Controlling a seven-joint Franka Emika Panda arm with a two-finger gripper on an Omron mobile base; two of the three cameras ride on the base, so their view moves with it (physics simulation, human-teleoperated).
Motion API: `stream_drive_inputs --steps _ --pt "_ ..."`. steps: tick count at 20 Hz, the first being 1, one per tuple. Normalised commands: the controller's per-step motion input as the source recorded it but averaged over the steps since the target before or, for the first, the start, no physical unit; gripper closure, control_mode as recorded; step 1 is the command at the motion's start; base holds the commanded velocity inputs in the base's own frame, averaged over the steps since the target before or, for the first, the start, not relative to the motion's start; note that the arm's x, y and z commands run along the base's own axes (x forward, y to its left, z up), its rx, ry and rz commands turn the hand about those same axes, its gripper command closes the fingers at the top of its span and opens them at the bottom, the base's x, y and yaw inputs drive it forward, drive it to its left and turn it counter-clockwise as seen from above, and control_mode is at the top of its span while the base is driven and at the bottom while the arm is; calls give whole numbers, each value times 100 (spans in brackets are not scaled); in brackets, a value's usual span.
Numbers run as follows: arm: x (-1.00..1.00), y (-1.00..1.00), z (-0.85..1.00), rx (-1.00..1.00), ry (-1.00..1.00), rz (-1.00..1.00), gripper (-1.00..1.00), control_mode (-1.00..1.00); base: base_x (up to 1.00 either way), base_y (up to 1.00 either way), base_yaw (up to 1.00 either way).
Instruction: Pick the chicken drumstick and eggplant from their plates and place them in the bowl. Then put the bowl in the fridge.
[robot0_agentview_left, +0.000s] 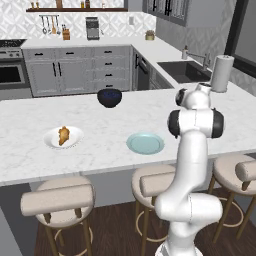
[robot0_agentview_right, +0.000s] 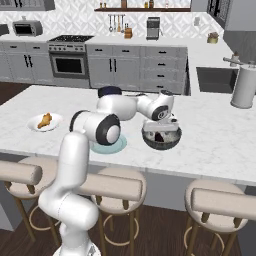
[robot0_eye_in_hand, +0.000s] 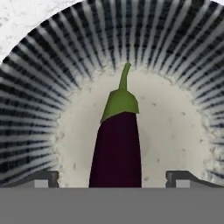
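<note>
**Eggplant down in the bowl, drumstick waits on its plate**

The eggplant (robot0_eye_in_hand: 117, 144) is seen lying on the pale floor of the ribbed bowl (robot0_eye_in_hand: 39, 96), its green cap and stem aimed at twelve o'clock in the hand view. The gripper (robot0_eye_in_hand: 113, 178) hangs right over it, jaws spread wide, one fingertip at seven o'clock and the other at five, and nothing is clamped between them. In the right base view the gripper (robot0_agentview_right: 161, 131) is poised over the bowl (robot0_agentview_right: 161, 140) on the marble island counter (robot0_agentview_right: 215, 140), and the pale teal plate (robot0_agentview_left: 145, 143) lies bare.

The chicken drumstick (robot0_agentview_left: 64, 135) is found on the white plate (robot0_agentview_left: 52, 141), well apart at nine o'clock from the teal plate.

The drumstick is judged light, stiff and lumpy, perhaps a little greasy; a hold across its thick middle looks safest, since the tapered end could slide out. The eggplant is judged light, firm and glossy, so slippery. The bowl is judged the heaviest and most breakable piece, and its rim wall is the likely place to be pinched.

No brand, label or writing can be read anywhere.
</note>
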Motion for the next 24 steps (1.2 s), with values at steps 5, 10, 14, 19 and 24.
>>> stream_drive_inputs --steps 5,10,14,19,24 --pt "-61 44 63 6 -4 -2 -100 -100 0 0 0" --pt "-50 76 66 8 0 -9 -100 -100 0 0 0" --pt "-39 97 50 0 3 -5 -100 -100 0 0 0" --pt "-19 97 33 0 2 -2 -100 -100 0 0 0" --pt "-48 93 18 0 10 -15 -100 -100 0 0 0"
